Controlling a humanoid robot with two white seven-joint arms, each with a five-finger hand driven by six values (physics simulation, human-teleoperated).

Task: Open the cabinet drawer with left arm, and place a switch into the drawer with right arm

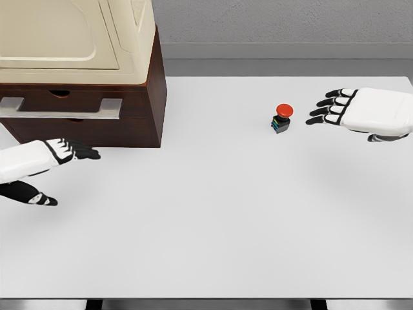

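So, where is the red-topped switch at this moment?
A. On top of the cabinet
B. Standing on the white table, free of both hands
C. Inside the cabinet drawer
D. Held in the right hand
B. The switch stands alone on the white table; the right hand is beside it with fingers spread and not touching, and the left hand is far off near the cabinet.

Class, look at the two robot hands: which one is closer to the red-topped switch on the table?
The right robot hand, just right of the switch. The left robot hand sits far across the table by the cabinet.
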